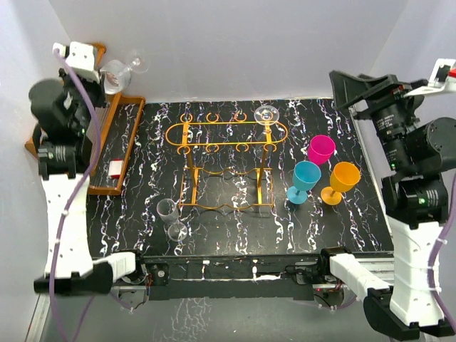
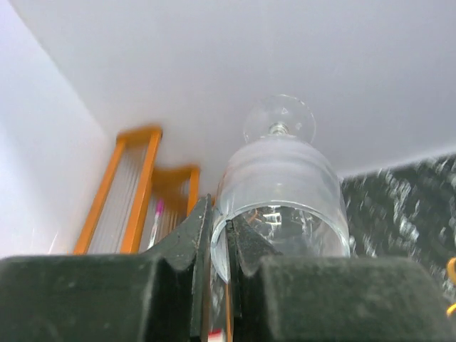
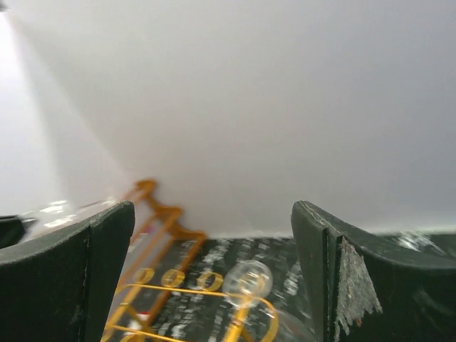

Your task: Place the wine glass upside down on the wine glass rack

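My left gripper [image 1: 102, 80] is raised at the far left, over the wooden rack, and is shut on the rim of a clear wine glass [image 1: 117, 73]. In the left wrist view the fingers [image 2: 201, 235] pinch the glass wall [image 2: 281, 189], with the glass foot pointing away towards the back wall. The gold wire wine glass rack [image 1: 226, 135] stands mid-table, to the right of the held glass. Another clear glass [image 1: 267, 114] hangs upside down at its right end. My right gripper [image 1: 347, 87] is open and empty, held high at the right; its wrist view shows the rack [image 3: 171, 279] and the hung glass [image 3: 247, 279] below.
An orange slatted wooden rack [image 1: 114, 142] stands at the left edge under my left arm. A clear glass [image 1: 169, 217] stands in front of the wire rack. Pink [image 1: 320, 149], blue [image 1: 305, 182] and orange [image 1: 342, 182] goblets stand at the right.
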Robot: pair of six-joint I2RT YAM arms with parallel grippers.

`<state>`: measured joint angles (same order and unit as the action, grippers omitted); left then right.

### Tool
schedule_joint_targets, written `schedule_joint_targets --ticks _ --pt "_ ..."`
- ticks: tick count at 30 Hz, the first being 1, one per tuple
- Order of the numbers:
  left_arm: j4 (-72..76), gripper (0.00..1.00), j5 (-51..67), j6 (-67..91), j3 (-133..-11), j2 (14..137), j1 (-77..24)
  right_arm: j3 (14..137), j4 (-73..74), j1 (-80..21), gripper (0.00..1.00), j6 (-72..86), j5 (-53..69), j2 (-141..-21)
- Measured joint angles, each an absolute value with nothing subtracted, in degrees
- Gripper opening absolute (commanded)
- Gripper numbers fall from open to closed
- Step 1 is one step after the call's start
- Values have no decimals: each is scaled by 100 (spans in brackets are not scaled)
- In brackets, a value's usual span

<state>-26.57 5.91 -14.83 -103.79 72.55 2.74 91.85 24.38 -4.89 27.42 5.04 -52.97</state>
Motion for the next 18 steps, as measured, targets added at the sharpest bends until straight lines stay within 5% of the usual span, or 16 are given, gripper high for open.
schedule_joint_targets --ticks 6,9,18 --pt "1793 0 1531 -799 -7568 5758 235 8672 180 -523 75 4322 2038 -5774" --pt "3586 0 1861 -351 -6932 5645 217 8565 -934 -775 75 5194 2405 -6359" --pt "6125 0 2088 91 -5988 5402 213 9830 -1487 -3395 75 5242 1776 -8573"
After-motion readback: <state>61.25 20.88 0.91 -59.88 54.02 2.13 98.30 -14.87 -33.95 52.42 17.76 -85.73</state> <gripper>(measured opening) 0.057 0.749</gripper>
